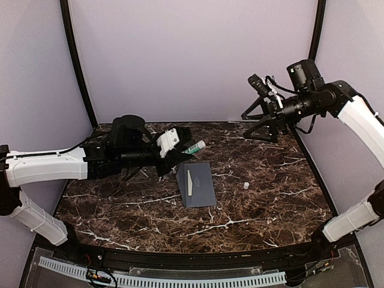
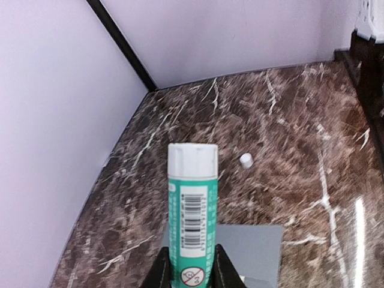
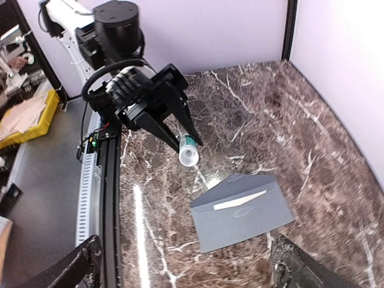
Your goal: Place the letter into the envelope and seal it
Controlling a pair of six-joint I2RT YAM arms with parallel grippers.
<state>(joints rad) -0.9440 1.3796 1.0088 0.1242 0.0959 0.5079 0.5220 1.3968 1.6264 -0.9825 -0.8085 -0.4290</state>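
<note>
The grey-blue envelope [image 1: 197,186] [image 3: 243,213] [image 2: 255,245] lies flat in the middle of the table. Its flap is partly open, and a cream sliver of the letter [image 1: 188,182] [image 3: 240,200] shows under the flap. My left gripper [image 1: 179,151] [image 2: 192,265] [image 3: 183,131] is shut on a green and white glue stick [image 1: 194,147] [image 2: 192,204] [image 3: 188,151], held above the table near the envelope, open end pointing away from the jaws. My right gripper [image 1: 257,108] [image 3: 186,270] hangs high at the back right, open and holding nothing.
A small white cap [image 1: 246,186] [image 2: 246,159] stands on the marble right of the envelope. Pale walls close the back and sides. In the right wrist view a perforated rail [image 3: 89,192] runs along the near table edge and a yellow tray [image 3: 30,120] sits beyond it.
</note>
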